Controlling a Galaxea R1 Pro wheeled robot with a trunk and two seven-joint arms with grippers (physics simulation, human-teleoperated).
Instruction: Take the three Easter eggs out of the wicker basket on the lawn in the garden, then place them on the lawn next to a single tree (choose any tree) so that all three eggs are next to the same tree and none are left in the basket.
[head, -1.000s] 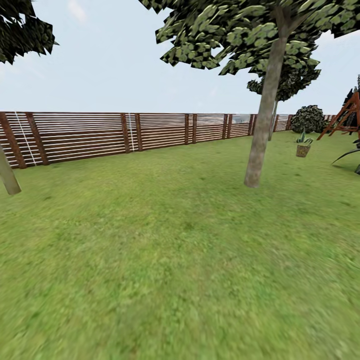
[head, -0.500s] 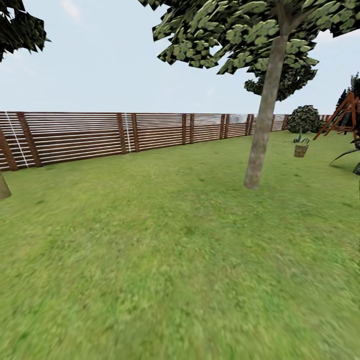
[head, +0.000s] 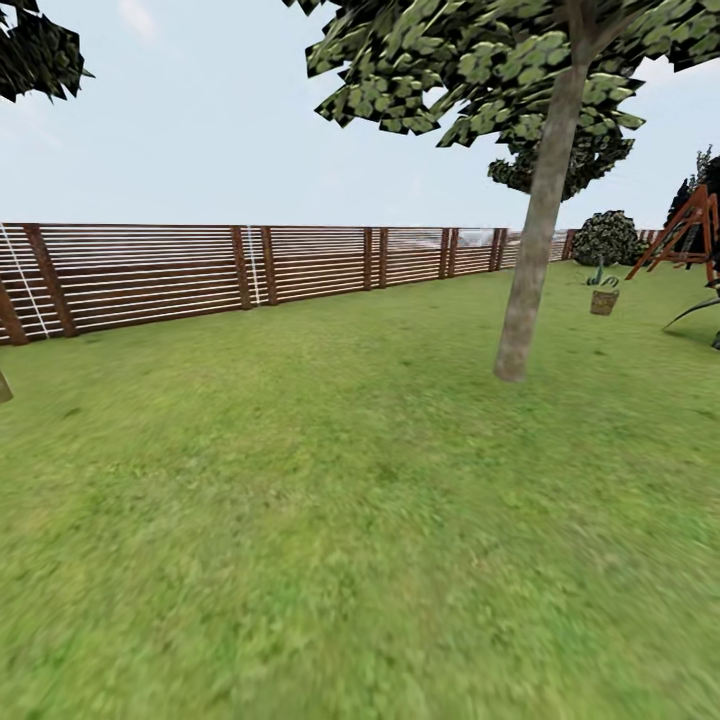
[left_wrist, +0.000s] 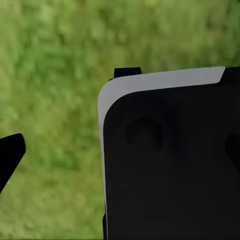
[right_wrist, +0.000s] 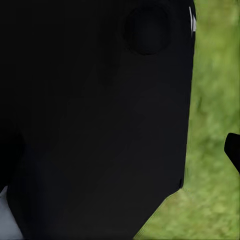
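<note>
Most of the head view is lawn (head: 330, 520), mottled green and bare from the near edge out to the fence (head: 250, 265), whose brown slats run across the far side from the left edge to the far right. One tree (head: 528, 290) with a pale, slightly leaning trunk stands right of centre in the middle distance, its dark crown spreading overhead; nothing lies on the grass around its foot. A second, thinner tree (head: 565, 165) rises behind it near the fence. At the far right are a round dark bush (head: 610, 238), a red-brown wooden frame (head: 690, 232) and a small wicker basket with a plant (head: 603, 295) behind it, well apart from the trunk. Dark leaves (head: 35, 50) hang in at the top left. Both wrist views show blurred grass behind a large black housing, with a black tip at the picture's edge; whether either pincer is spread or pressed together, I cannot tell. No eggs can be made out.
</note>
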